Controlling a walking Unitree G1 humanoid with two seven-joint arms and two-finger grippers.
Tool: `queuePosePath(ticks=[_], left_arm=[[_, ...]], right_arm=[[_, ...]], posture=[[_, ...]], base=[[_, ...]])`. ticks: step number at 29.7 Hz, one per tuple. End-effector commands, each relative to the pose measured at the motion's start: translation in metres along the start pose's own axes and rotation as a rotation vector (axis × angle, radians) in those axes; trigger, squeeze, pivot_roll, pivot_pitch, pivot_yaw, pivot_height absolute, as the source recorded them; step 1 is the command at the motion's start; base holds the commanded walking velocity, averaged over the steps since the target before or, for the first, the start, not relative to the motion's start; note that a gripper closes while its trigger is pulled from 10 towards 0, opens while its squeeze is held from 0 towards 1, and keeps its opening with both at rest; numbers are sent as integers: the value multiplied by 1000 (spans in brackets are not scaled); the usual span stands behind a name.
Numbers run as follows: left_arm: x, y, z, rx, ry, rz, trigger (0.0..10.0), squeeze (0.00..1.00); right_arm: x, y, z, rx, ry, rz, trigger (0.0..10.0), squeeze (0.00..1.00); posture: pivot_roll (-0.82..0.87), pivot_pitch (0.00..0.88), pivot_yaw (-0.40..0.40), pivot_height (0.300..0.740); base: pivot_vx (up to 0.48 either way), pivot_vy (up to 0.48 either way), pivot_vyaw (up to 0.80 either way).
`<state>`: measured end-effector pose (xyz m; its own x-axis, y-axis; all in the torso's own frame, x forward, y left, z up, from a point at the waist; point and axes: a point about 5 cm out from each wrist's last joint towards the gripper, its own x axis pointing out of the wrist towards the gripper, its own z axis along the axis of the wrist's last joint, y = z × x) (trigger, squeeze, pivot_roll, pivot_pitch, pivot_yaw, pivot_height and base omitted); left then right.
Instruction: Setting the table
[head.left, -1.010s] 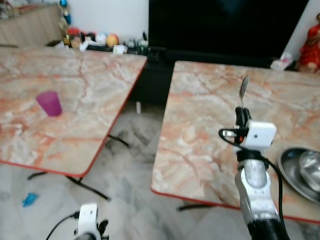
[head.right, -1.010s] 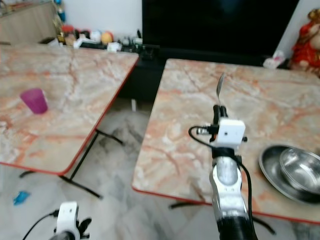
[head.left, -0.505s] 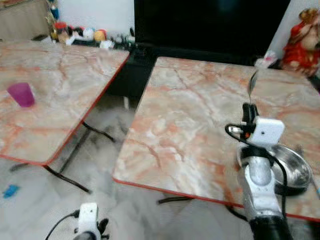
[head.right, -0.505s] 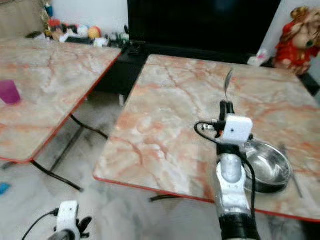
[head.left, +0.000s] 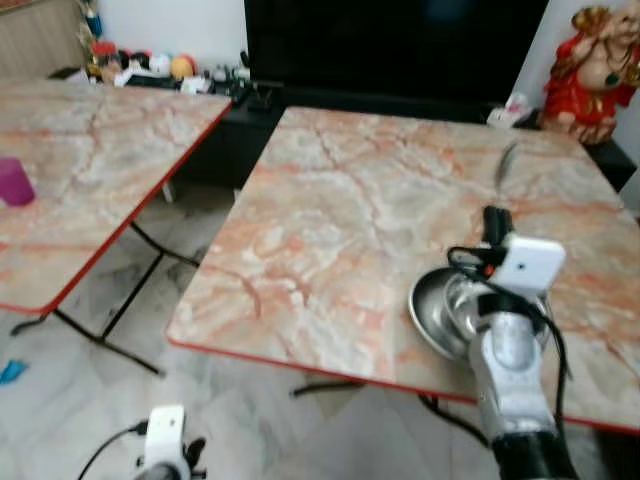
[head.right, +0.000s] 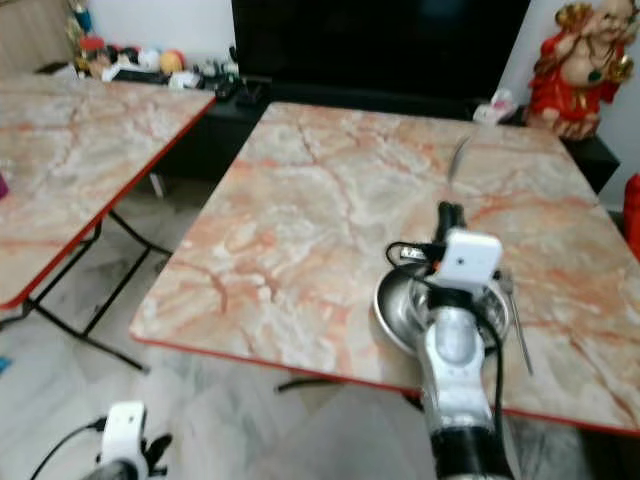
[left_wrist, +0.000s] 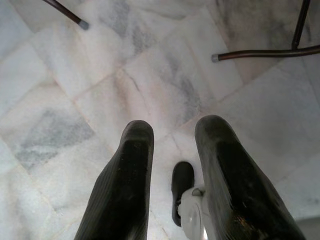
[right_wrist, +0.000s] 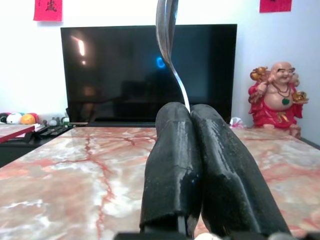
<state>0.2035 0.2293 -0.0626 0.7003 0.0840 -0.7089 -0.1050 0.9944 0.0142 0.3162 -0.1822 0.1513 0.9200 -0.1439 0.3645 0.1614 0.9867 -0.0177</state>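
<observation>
We are seeing black fingers on our right gripper (right_wrist: 192, 112) pinching a shiny silver spoon (right_wrist: 169, 45). Just below it, a silver bowl (head.right: 400, 305) is gleaming on the table (head.left: 330, 230), which is showing pink-and-cream marble veining and a red edge. Beyond it, a red-robed figurine (head.right: 567, 70) is glowing beside a black screen (right_wrist: 145, 70).

The scene is viewed by the head camera's two eyes from above, forward and down, and the marble table (head.left: 330, 230), a second table (head.left: 90, 160) and the television (head.right: 380, 45) are shared by both, somewhat blurred. The floor (left_wrist: 150, 85) is looked down on by the left wrist camera, seemingly from low. The table is viewed level, towards the television, by the right wrist camera.
</observation>
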Motion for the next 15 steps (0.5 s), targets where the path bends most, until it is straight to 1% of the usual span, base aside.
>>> queuePosePath(ticks=[1, 6, 10, 13, 15], left_arm=[[1, -5, -1, 3, 4, -16, 10000, 0], [1, -6, -1, 0, 2, -17, 10000, 0], [0, -5, -2, -13, 2, -8, 10000, 0], [0, -4, -1, -15, 1, -7, 10000, 0], [0, -4, -1, -16, 0, -7, 10000, 0]], right_arm=[[3, -7, 5, -10, -23, -26, 10000, 0], [5, -9, 7, -11, -30, -32, 10000, 0], [7, -11, 8, -17, -36, -47, 10000, 0], [8, -17, 9, -23, -32, -80, 10000, 0], [9, -20, 8, -13, -22, -91, 10000, 0]], posture=[[105, 0, -4, 740], [107, 0, -7, 740], [105, 0, -9, 740], [103, 0, -8, 740], [101, 0, -7, 740]], base=[[0, -326, 0], [0, -303, 0], [0, 0, 0], [0, 0, 0], [0, 0, -800]])
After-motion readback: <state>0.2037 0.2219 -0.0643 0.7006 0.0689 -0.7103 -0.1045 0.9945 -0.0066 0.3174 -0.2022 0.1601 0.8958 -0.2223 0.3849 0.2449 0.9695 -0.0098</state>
